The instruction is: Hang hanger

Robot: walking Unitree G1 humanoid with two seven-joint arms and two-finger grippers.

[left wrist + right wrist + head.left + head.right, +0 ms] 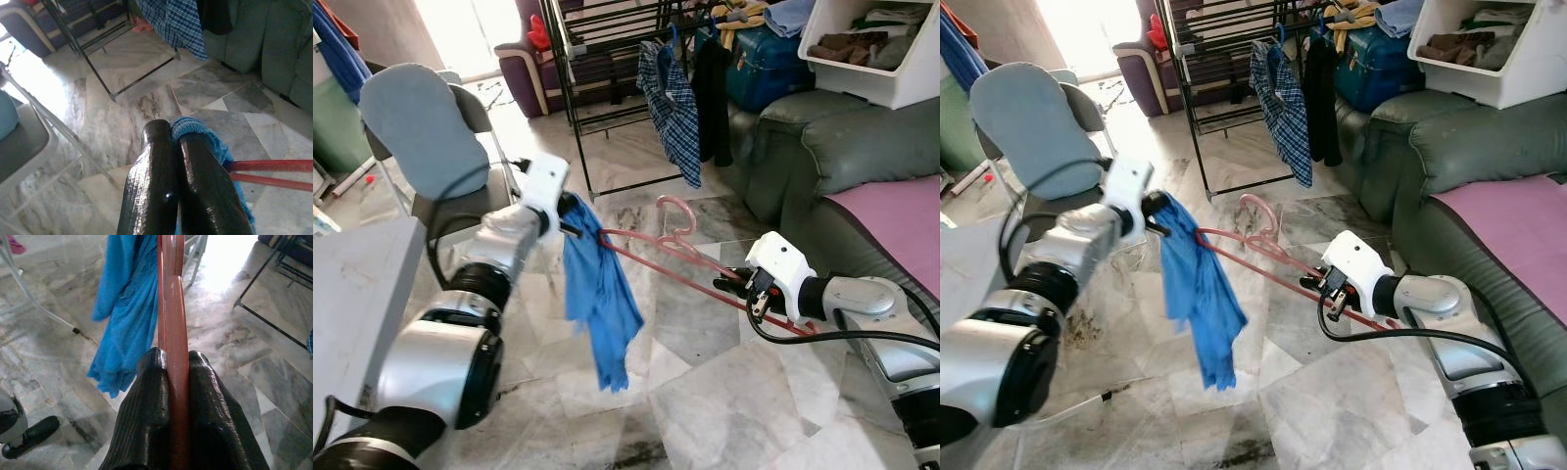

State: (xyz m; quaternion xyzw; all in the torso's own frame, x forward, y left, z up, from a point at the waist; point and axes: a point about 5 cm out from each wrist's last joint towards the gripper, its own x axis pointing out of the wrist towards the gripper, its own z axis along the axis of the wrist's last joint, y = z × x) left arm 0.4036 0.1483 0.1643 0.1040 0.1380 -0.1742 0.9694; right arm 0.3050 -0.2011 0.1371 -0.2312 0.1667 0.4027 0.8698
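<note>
Above the marble floor point(724, 411), between my two arms, I am holding a pink hanger point(677, 247) level, its hook curling up toward the black drying rack point(607, 88). My left tool point(576, 229) is pinching the top of a blue cloth point(599, 304), fingers point(195, 196) pressed together on the fabric right at the hanger's left end, and the cloth is dangling down from there. My right tool point(740, 284) is clamping the hanger's other end, its two black fingers point(146, 421) squeezed tight against the pink bar. A plaid shirt point(671, 103) and a dark garment point(713, 93) are hanging on the rack beyond. A chair with a blue-grey back point(421, 127) is standing behind my left arm, and a green sofa point(822, 147) is sitting off to my right.
</note>
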